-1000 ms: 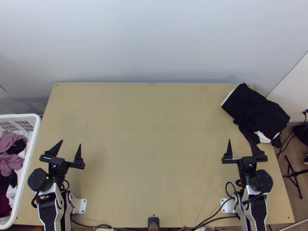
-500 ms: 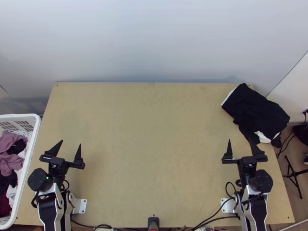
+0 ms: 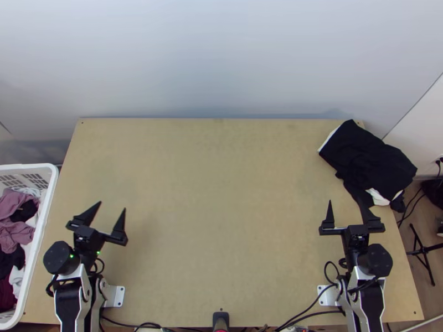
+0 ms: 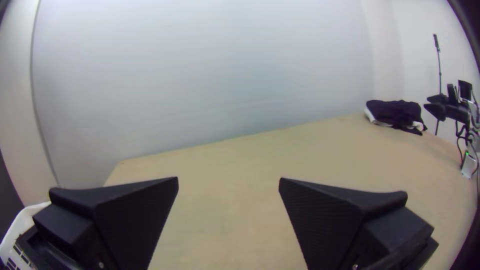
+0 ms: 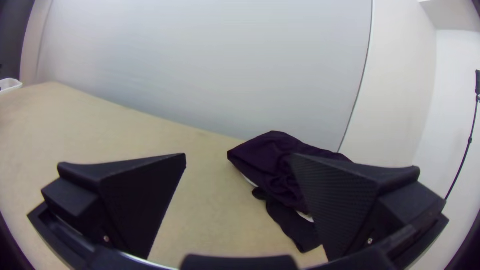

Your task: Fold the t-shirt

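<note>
On the bench (image 3: 221, 193), near left: left fingers (image 3: 120, 224), one pair, black, spread wide with nothing between them. Change noted for you: they have swung slightly right, away from the basket (image 3: 51, 191) and towards the middle.

Near right: right fingers (image 3: 329, 218), one pair, likewise parted, gripping nothing. No change since the earlier views; the arm keeps its pose.

Far right corner: dark cloth (image 3: 368, 160), black from above, purplish in the wrist views, lying bunched, with white cloth (image 3: 379, 197) at its near side. It reaches past the right edge and has not shifted.

Left of the bench: the basket, white, holding a loose heap with mauve cloth (image 3: 11, 235) and darker and white pieces.

T-shirt: location uncertain. You cannot tell whether it belongs to the far right pile or the basket's heap.

Meaning for your task: the small left swing looks like the start of a move, purpose unclear; folding has yet to begin. Should your garment come from the basket, you probably need the left arm to turn back over it. Risk: lifting several tangled pieces at once. You then likely need one garment laid flat before any fold.
</note>
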### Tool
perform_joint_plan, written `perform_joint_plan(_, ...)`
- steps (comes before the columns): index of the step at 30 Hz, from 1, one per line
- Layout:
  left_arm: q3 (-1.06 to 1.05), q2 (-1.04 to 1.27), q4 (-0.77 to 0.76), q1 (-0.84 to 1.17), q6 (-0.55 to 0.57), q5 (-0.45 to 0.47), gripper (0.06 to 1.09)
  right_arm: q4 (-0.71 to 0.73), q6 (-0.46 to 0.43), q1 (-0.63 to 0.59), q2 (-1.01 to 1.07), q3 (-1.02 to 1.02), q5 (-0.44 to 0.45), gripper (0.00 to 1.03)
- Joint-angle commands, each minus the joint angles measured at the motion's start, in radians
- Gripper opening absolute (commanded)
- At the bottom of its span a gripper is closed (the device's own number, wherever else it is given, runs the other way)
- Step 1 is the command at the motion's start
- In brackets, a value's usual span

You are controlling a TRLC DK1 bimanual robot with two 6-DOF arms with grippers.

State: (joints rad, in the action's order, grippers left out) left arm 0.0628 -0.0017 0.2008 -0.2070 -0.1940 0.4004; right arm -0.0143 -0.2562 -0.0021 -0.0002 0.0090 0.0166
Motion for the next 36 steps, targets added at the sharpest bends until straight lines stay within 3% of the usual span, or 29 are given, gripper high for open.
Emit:
perform_joint_plan(1,0.000,0.000,0.002,0.113,0.008,0.012,1.04,0.000,0.000,0.001,0.000,-0.001,0.000,0.98)
perform_joint_plan(20,-0.001,0.000,-0.009,0.219,-0.005,-0.005,1.04,0.000,0.054,0.120,-0.001,0.000,0.002,0.98)
perform_joint_plan(22,-0.004,0.000,-0.034,0.290,-0.010,-0.058,1.04,0.000,0.087,0.152,0.002,-0.001,0.003,0.97)
perform_joint_plan(24,-0.017,0.000,-0.113,0.328,-0.022,-0.189,1.04,0.000,0.140,0.162,-0.001,0.000,0.003,0.98)
perform_joint_plan(26,-0.031,0.000,-0.181,0.342,-0.078,-0.279,1.04,0.000,0.149,0.180,-0.003,0.005,0.005,0.97)
perform_joint_plan(28,-0.031,0.002,-0.159,0.353,-0.213,-0.291,1.04,-0.070,0.163,0.198,-0.003,0.049,0.000,0.96)
perform_joint_plan(33,-0.018,0.002,-0.136,0.342,-0.220,-0.319,1.04,-0.102,-0.012,0.229,-0.001,0.086,0.011,0.99)
perform_joint_plan(36,-0.011,0.005,-0.156,0.351,-0.219,-0.319,1.04,-0.111,-0.078,0.225,0.032,0.114,0.095,0.99)
